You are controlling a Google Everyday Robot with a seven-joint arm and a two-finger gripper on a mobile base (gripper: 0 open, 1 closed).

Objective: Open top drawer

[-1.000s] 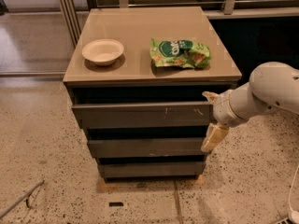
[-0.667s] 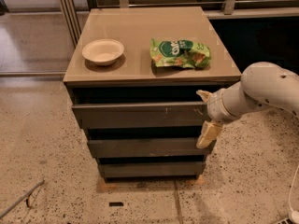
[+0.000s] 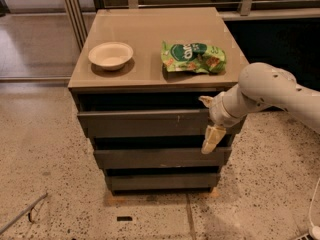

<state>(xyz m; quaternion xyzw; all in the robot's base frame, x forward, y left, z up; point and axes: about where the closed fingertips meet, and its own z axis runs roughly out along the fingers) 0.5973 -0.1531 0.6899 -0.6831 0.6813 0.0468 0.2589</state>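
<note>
The top drawer (image 3: 145, 123) is the dark grey handleless front just under the tabletop, with a small pale scratch right of centre. It sits nearly flush with the two drawers below, with a dark gap above it. My gripper (image 3: 209, 120) is at the drawer front's right end, coming in from the right on a white arm (image 3: 270, 91). It is open: one pale finger (image 3: 206, 100) is by the drawer's upper edge and the other (image 3: 212, 139) hangs over its lower edge.
The cabinet top (image 3: 150, 39) holds a white bowl (image 3: 111, 55) at the left and a green snack bag (image 3: 193, 57) at the right. Two more grey drawers, middle (image 3: 150, 158) and bottom (image 3: 155, 181), lie below. Speckled floor surrounds the cabinet, and a railing stands behind it.
The arm has moved left, bringing the gripper from beside the cabinet's right edge onto the right end of the top drawer front. The drawer has not visibly moved.
</note>
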